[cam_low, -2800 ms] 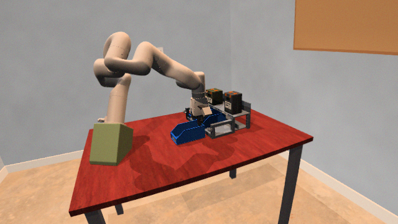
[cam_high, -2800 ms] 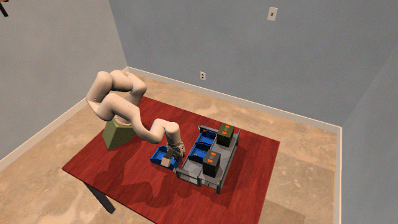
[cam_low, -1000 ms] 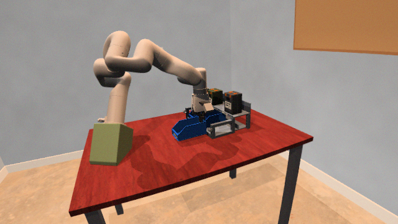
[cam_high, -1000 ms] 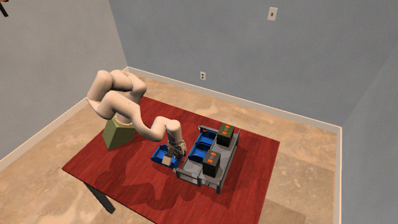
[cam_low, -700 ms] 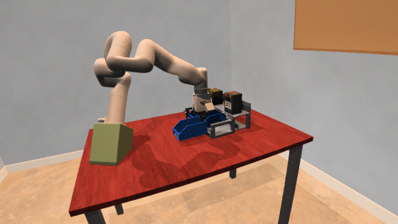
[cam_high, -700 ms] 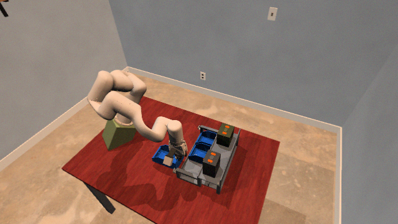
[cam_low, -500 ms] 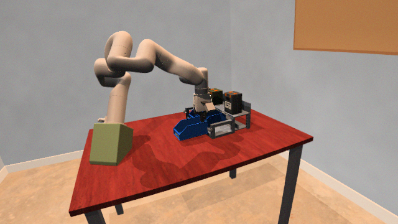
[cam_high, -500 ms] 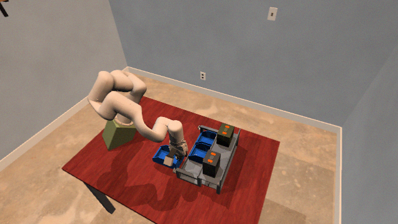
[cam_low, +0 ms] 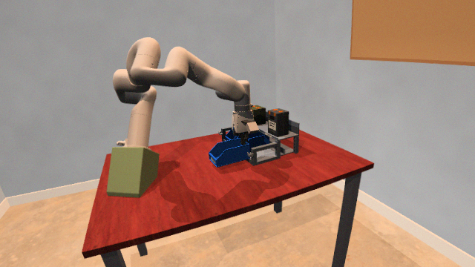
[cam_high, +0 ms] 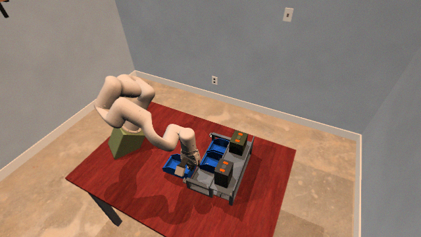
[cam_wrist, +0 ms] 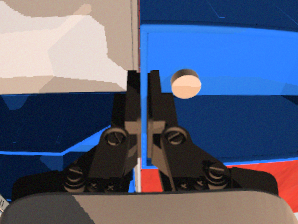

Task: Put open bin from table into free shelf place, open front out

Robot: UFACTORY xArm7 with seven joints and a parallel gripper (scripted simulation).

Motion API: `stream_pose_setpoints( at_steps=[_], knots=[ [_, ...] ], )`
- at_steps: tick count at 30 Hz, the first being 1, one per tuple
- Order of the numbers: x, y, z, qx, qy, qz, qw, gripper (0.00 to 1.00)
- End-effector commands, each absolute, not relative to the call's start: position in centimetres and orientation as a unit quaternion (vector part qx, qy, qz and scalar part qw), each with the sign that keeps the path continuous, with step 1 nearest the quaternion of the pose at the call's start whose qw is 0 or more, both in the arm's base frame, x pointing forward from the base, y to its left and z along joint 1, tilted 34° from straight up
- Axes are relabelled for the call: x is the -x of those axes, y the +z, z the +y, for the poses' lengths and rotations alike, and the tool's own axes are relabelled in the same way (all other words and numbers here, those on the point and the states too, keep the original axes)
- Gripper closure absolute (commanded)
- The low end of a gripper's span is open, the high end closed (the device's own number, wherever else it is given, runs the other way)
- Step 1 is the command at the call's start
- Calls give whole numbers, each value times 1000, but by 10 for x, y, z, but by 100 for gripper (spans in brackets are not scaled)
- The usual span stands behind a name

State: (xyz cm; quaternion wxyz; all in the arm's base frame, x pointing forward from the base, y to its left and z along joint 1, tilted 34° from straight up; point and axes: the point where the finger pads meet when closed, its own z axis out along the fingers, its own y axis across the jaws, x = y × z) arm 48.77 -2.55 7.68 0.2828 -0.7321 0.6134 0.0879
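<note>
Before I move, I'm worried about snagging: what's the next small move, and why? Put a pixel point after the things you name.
Probably raise the bin (cam_high: 170, 164) (cam_low: 231, 153) (cam_wrist: 225, 62) a little, keeping it level: the gripper (cam_high: 191, 166) (cam_low: 243, 142) (cam_wrist: 143, 90) is shut on its wall, and its rear end looks low beside the shelf's (cam_high: 231, 199) (cam_low: 296, 144) (cam_wrist: 65, 30) front.

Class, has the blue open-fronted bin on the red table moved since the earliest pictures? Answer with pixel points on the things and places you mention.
Yes: the bin (cam_high: 170, 166) (cam_low: 230, 153) (cam_wrist: 225, 62) moved toward the grey shelf (cam_high: 231, 199) (cam_low: 296, 144) (cam_wrist: 75, 60).
</note>
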Motion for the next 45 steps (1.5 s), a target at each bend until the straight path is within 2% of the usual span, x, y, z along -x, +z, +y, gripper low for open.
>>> stream_pose_setpoints(
  at_steps=[1, 45],
  knots=[
    [-490, 78, -27, 732, 86, 614, 283, 100],
    [-517, 88, -24, 732, 86, 614, 283, 100]
  ],
)
